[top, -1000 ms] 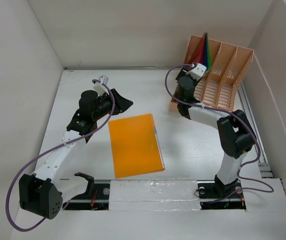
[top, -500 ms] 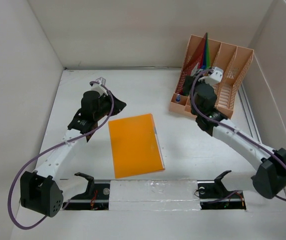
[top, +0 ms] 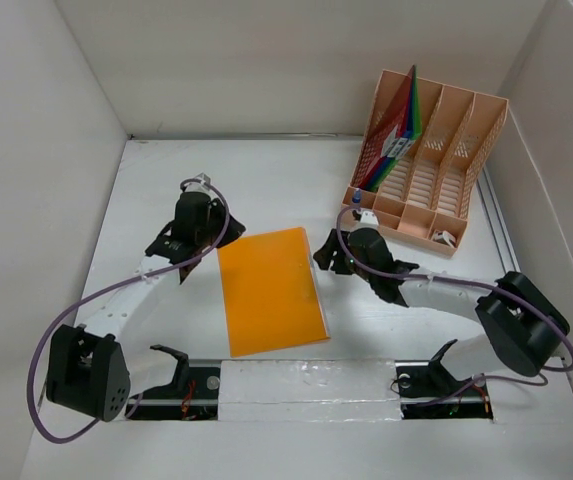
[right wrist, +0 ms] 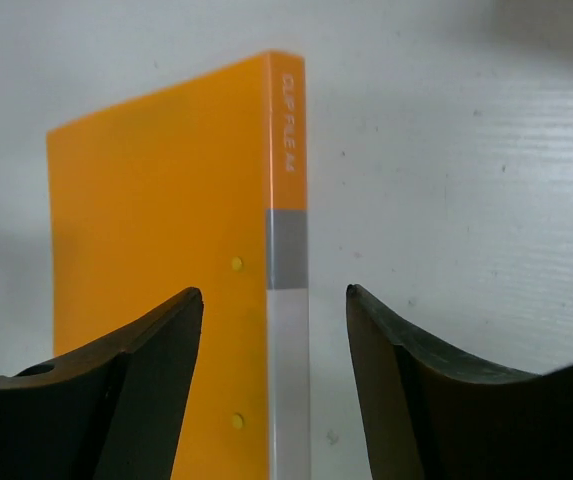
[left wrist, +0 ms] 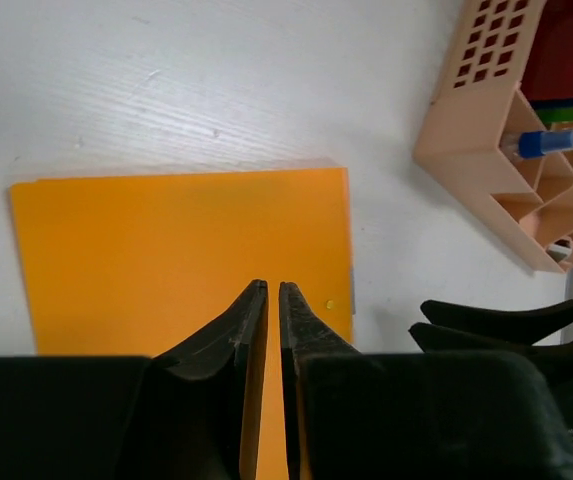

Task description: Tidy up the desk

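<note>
An orange folder [top: 271,290] lies flat on the desk [top: 266,180], with its grey-and-white spine [right wrist: 286,300] along the right side. My left gripper [top: 232,229] sits at the folder's upper left edge. In the left wrist view its fingers [left wrist: 273,284] are shut to a thin slit over the orange cover, with nothing between them. My right gripper [top: 322,260] is low beside the folder's right edge. In the right wrist view it [right wrist: 274,291] stands open, one finger over the cover and one over the bare desk, with the spine between them.
A peach slotted rack [top: 431,160] stands at the back right, with coloured folders [top: 406,105] upright in its left slot. A blue-capped item [left wrist: 541,143] and a small white thing [top: 444,237] lie in its front compartments. White walls enclose three sides.
My right arm has swung from the rack down to the folder's right edge and its jaws have widened. My left gripper has shut and moved onto the folder's upper left edge.
</note>
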Available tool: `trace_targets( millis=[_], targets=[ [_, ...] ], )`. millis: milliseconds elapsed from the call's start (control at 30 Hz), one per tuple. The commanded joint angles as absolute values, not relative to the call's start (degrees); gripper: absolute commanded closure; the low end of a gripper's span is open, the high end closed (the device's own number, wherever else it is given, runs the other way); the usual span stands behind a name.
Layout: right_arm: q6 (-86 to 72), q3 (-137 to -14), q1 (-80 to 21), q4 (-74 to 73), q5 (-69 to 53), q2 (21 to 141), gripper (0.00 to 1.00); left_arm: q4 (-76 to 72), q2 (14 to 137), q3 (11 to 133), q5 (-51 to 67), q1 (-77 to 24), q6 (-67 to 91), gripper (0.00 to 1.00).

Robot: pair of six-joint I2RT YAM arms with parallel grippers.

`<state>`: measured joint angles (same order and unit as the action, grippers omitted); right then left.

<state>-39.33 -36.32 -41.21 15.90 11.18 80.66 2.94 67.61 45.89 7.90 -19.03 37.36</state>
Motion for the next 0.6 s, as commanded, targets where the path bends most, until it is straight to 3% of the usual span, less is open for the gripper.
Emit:
trace_targets(
  millis=[0, 33, 200, 567],
  targets=[
    [-41.8, -34.7, -41.1, 21.3, 4.2, 81.4, 0.34, 6.8, 65.1, 44.1, 2.4, -19.0, 38.5, 0.93],
    [-41.9, -34.5, -41.1, 21.4, 3.3, 82.0, 0.30, 7.9, 65.5, 43.9, 1.7, -19.0, 38.7, 0.92],
    [-43.8, -32.1, -41.1, 24.3, -2.2, 83.8, 0.23, 13.6, 68.1, 42.3, -2.5, -19.0, 39.8, 0.64],
    [-47.5, -28.2, -41.1, 30.0, -8.2, 87.8, 0.21, 8.8, 72.9, 34.5, 1.6, -19.0, 45.5, 0.64]
  ],
)
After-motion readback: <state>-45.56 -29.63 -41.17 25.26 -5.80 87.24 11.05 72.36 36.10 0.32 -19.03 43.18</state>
